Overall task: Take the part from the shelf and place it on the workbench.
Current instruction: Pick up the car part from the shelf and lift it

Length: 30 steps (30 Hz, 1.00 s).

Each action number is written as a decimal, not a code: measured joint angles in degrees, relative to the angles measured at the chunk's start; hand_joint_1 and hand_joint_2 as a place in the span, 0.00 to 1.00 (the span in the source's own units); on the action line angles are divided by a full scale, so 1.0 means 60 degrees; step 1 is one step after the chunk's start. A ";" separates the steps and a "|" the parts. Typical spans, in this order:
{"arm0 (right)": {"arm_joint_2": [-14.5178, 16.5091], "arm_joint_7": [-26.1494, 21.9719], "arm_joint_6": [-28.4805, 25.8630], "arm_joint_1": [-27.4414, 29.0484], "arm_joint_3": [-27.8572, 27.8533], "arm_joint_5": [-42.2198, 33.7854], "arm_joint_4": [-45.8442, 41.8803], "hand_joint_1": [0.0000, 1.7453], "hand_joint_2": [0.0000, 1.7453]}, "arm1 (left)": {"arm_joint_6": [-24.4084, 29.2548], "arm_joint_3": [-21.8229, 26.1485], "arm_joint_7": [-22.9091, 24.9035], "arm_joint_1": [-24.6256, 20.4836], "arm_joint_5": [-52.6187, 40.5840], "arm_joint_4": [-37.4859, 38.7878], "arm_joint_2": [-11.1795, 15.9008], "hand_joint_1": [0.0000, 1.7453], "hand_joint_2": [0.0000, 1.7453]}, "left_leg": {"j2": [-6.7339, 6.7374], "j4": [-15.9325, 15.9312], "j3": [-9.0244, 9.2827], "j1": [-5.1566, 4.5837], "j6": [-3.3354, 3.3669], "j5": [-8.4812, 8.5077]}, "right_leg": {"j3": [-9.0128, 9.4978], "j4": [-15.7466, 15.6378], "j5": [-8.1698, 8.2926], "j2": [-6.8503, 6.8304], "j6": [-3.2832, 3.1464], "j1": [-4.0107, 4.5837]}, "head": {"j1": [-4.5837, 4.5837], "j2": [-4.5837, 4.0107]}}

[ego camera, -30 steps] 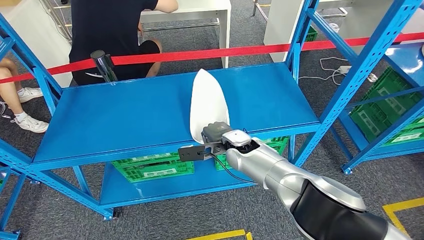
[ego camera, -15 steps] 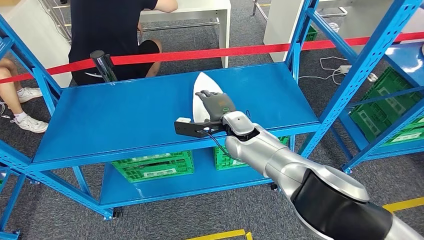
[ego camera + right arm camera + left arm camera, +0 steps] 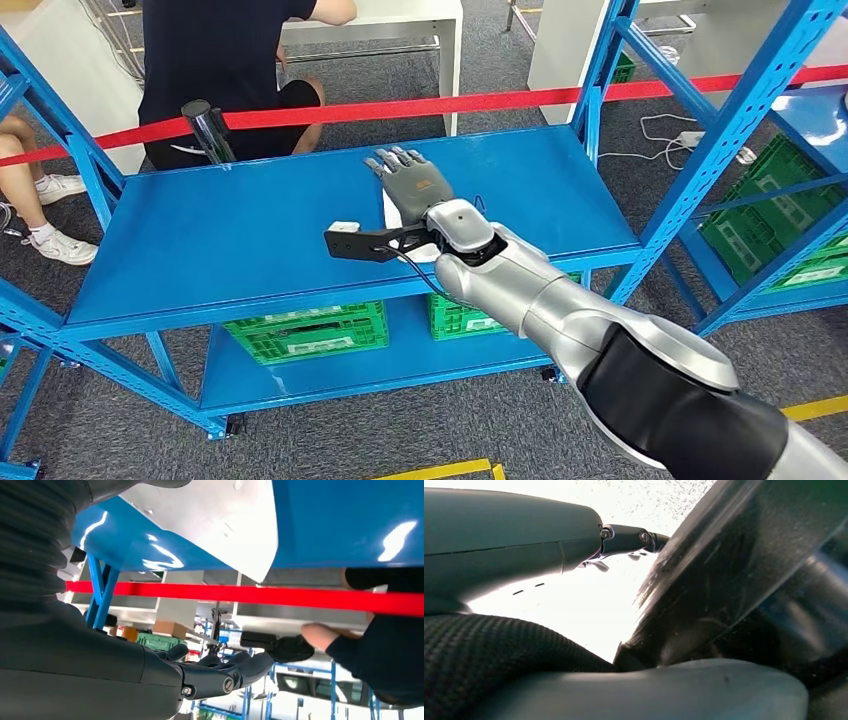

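The white, leaf-shaped part (image 3: 392,218) lies flat on the blue shelf top (image 3: 230,230). My right hand (image 3: 412,185) is stretched out over the part, fingers extended and spread, covering most of it. In the right wrist view the part's white surface (image 3: 220,520) is close by on the blue top (image 3: 350,520), and the hand's dark fingers (image 3: 220,672) are straight with nothing in them. Whether the palm touches the part cannot be told. In the left wrist view my left hand (image 3: 624,535) is a dark shape against glare, its grip unreadable.
A red barrier tape (image 3: 400,108) runs behind the shelf on a black post (image 3: 208,128). A person in dark clothes (image 3: 220,60) sits behind it, another's legs (image 3: 30,190) at the left. Green crates (image 3: 305,332) stand on the lower shelf. Blue rack uprights (image 3: 720,140) stand to the right.
My right hand has moved from the part's near end, at the shelf's front edge, forward along the part towards its far tip, and its fingers have straightened and spread.
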 joint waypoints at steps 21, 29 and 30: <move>0.0008 -0.0239 0.3418 0.0599 0.0363 0.0395 0.0902 0.00 0.00 | 0.0000 0.0128 -0.0023 -0.0003 -0.0237 -0.0006 -0.0003 0.00 0.00 | 0.0000 0.0000 -0.0001 -0.0001 0.0006 -0.0005 | -0.0002 -0.0004 -0.0002 -0.0001 0.0001 -0.0002 | -0.0001 0.0000; -0.0040 0.0013 0.3084 0.0562 0.0539 0.0598 0.0942 0.00 0.00 | 0.0000 0.0147 -0.0049 0.0001 -0.0251 -0.0006 0.0001 0.00 0.00 | 0.0000 0.0000 -0.0002 -0.0002 0.0006 -0.0005 | 0.0001 -0.0004 -0.0001 -0.0001 0.0001 -0.0002 | -0.0001 0.0000; -0.0044 0.0104 0.2850 0.0531 0.0567 0.0674 0.0942 0.00 0.00 | 0.0000 0.0158 -0.0059 0.0006 -0.0246 -0.0006 0.0001 0.00 0.00 | 0.0000 0.0000 -0.0002 -0.0002 0.0006 -0.0005 | 0.0001 -0.0004 -0.0001 -0.0001 0.0001 -0.0002 | -0.0001 0.0000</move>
